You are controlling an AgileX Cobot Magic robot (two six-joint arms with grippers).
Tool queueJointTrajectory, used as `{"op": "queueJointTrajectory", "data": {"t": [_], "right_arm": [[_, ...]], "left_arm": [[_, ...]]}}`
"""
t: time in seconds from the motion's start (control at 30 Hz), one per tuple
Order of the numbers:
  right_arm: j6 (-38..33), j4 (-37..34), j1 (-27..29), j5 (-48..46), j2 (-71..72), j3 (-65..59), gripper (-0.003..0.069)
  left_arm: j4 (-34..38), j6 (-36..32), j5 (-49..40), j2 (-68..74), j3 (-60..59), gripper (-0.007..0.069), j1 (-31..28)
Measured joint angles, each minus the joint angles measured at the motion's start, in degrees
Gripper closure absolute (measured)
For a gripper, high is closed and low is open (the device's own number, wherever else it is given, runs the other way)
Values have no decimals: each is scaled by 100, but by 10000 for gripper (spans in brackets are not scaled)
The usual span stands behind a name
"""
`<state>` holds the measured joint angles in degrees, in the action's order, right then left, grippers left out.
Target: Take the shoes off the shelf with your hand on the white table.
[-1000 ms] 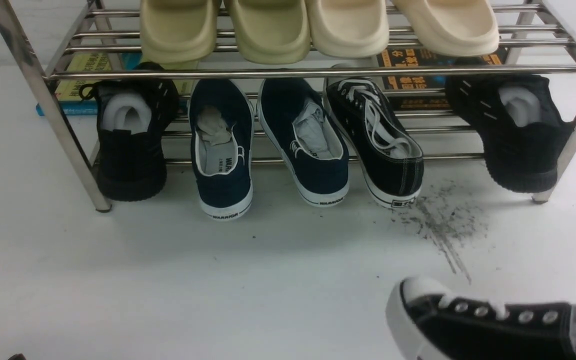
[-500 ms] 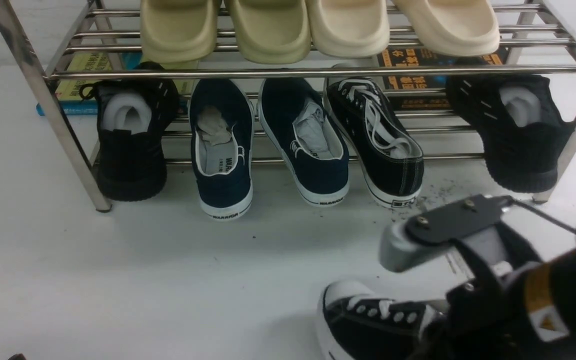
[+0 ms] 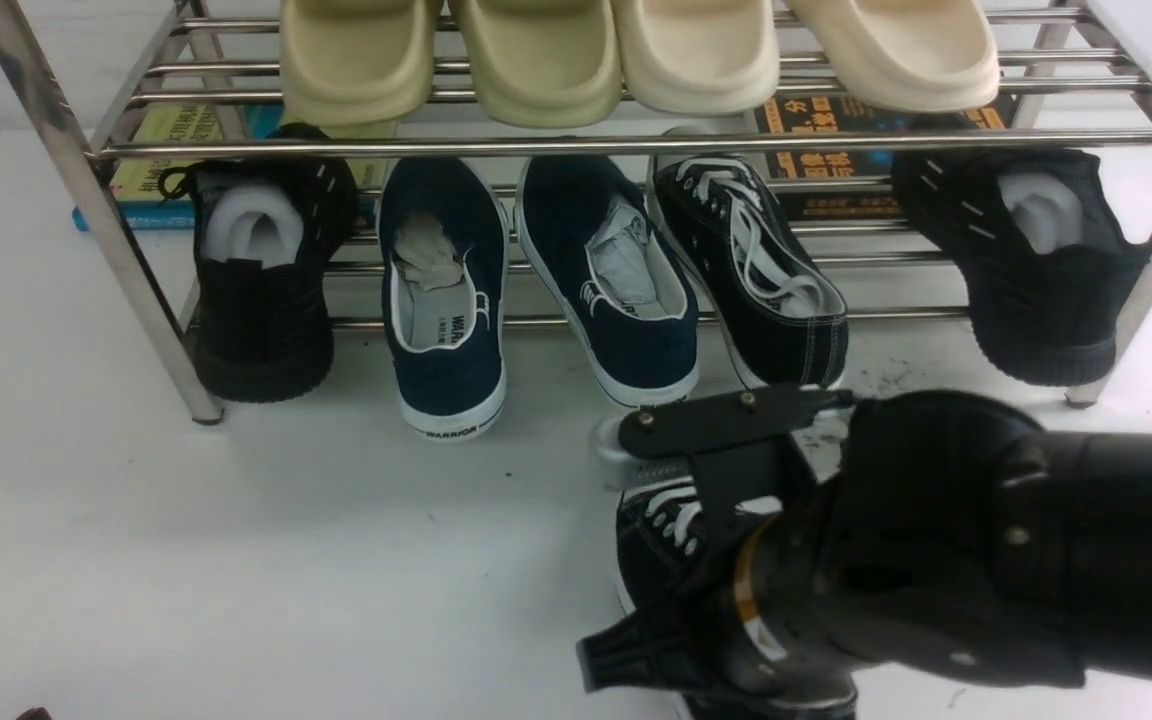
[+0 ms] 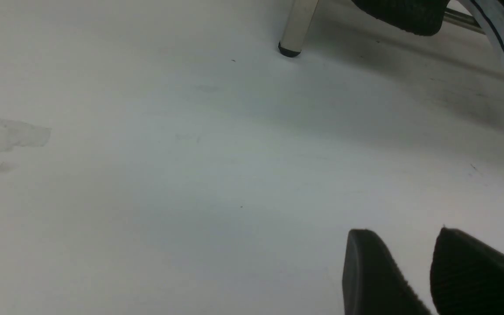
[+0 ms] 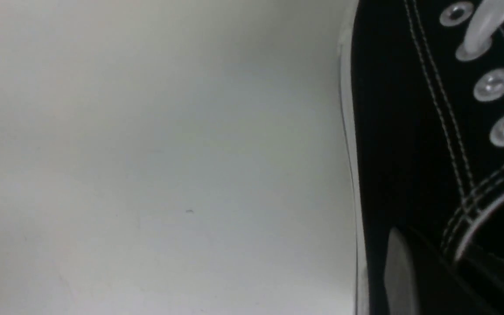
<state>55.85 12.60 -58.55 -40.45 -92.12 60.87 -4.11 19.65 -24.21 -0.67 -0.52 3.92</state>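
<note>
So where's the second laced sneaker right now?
Still on the shelf: the laced sneaker sits on the lower tier in the front view, right of centre, between a navy shoe and a black knit one.

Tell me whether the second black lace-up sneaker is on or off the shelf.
On. The black lace-up sneaker lies on the shelf lower rails, heel hanging over the front; its mate is by the right end effector.

The right claw [image 3: 726,520], clamped on the black canvas sneaker [image 3: 661,530], has carried it from the bench's [image 3: 236,560] five o'clock corner toward six o'clock, nearer the shelf [image 3: 636,145]. The arm now hides the scuff streaks.
</note>
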Motion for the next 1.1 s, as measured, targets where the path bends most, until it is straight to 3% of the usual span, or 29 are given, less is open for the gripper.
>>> {"op": "queueJointTrajectory", "data": {"t": [0.3, 0.5, 0.6, 0.63, 0.73, 0.87, 0.97, 1.03, 1.1], "right_arm": [[602, -46, -41, 670, -462, 13, 631], [997, 262, -22, 712, -582, 13, 578], [1011, 246, 7, 743, -582, 27, 473], [1011, 240, 7, 743, -582, 27, 473], [989, -21, 13, 523, -552, 205, 338], [305, -317, 13, -359, -255, 589, 239], [-645, -304, 13, -1379, 186, 988, 225], [-912, -270, 13, -1636, 295, 1089, 225], [-1399, -42, 13, -2511, 667, 1436, 234]], "left_arm": [[0, 0, 0, 0, 0, 383, 0], [0, 0, 0, 0, 0, 383, 0], [0, 0, 0, 0, 0, 383, 0], [0, 0, 0, 0, 0, 383, 0], [0, 0, 0, 0, 0, 383, 0], [0, 0, 0, 0, 0, 383, 0], [0, 0, 0, 0, 0, 383, 0], [0, 0, 0, 0, 0, 383, 0], [0, 0, 0, 0, 0, 383, 0]]}}
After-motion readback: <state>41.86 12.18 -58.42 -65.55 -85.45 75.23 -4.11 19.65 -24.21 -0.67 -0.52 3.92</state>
